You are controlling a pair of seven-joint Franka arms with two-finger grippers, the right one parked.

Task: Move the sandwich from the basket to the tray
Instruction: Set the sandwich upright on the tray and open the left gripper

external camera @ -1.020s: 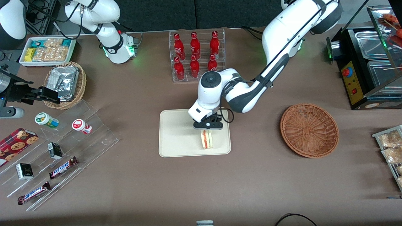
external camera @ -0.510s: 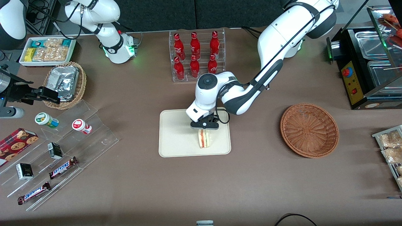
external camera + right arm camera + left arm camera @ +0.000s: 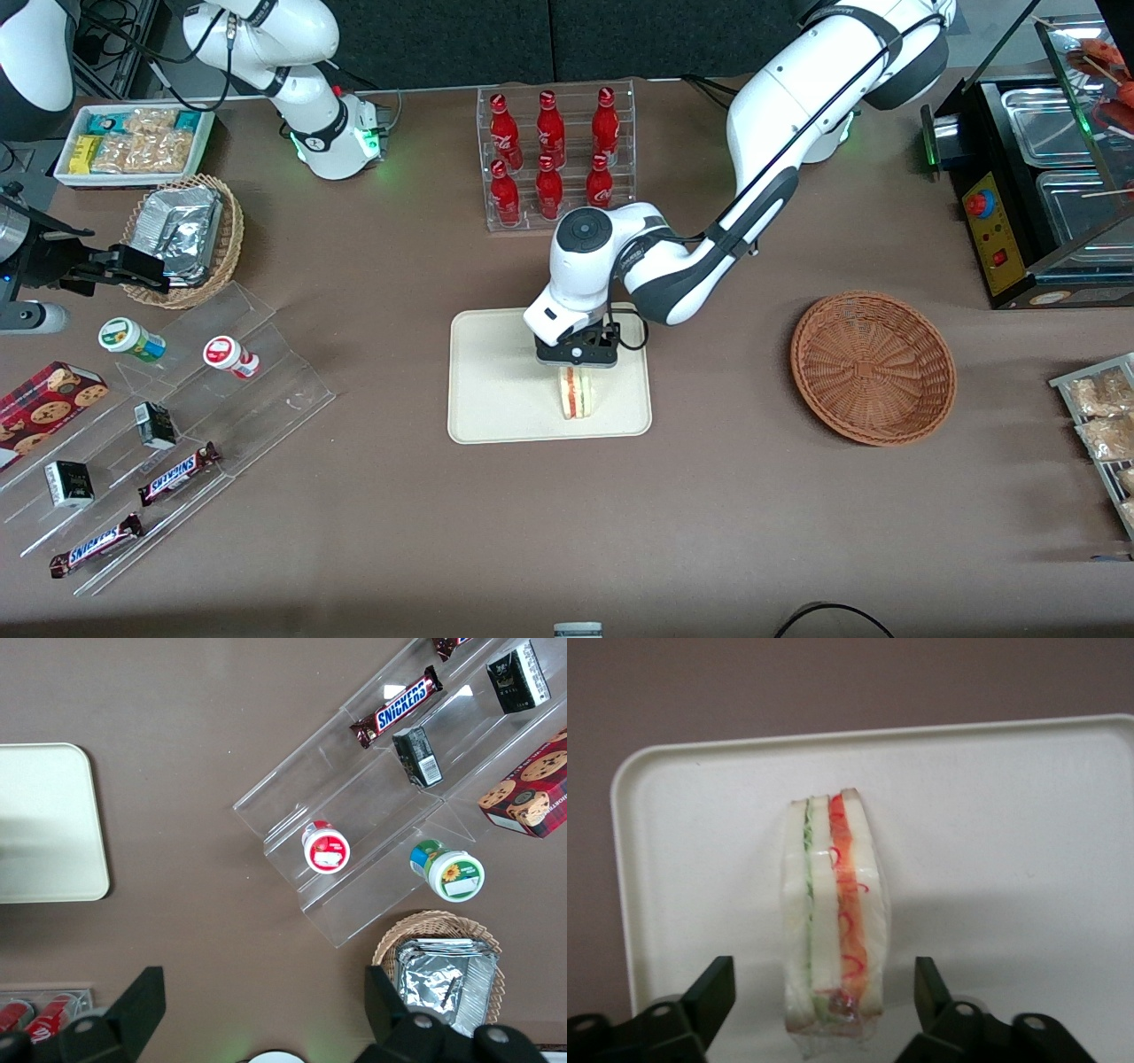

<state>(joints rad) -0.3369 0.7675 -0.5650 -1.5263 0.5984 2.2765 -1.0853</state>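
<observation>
Front view, left to right. Upper left: a tan woven basket (image 3: 234, 224) of crinkled silver foil packets. Lower left: a clear stepped acrylic display (image 3: 177, 425) carrying glossy wrapped snack bars and small cartons. Upper centre: a transparent rack of red bottles (image 3: 554, 158). Centre: the tray (image 3: 496, 390), a smooth cream rectangle with rounded corners and a low rim. On it the sandwich (image 3: 577, 392) stands on edge, a pale bread wedge showing red and green filling stripes; its upper end is hidden under the gripper (image 3: 576, 361). In the wrist view the sandwich (image 3: 835, 921) sits between the black fingers (image 3: 709, 997), which stand apart with a visible gap on each side; their lower parts are cut off at the frame edge. Right of centre: the basket (image 3: 873, 368), a round, shallow, reddish-brown wicker bowl, well apart from the tray.
</observation>
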